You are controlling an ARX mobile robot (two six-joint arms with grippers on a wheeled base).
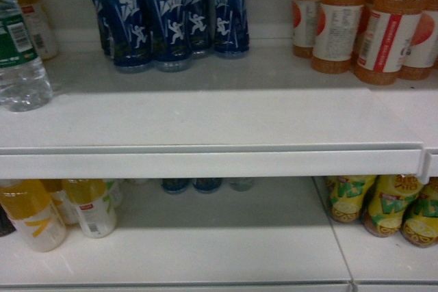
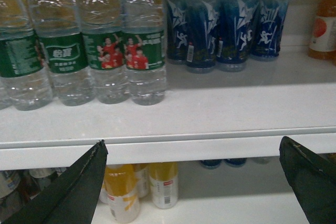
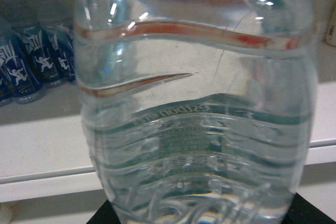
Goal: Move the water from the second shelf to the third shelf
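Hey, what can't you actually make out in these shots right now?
- Right gripper: right wrist view, the bottle fills the frame; only dark fingertip corners show, so the grip is unconfirmed.
- That bottle's label text: blurred, read through the water.
- Water bottle: head view, cut by the left edge.
- Both arms: absent from the head view.

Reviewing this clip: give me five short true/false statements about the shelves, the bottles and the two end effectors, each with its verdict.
1. A clear water bottle fills the right wrist view, between the right end effector's fingers. True.
2. The left end effector is clamped on a bottle. False: it is open, holding nothing.
3. Green-labelled water bottles stand beside the blue bottles on one shelf. True.
4. The blue bottles lie on their sides. False: they stand upright.
5. Yellow drinks stand on the shelf below. True.
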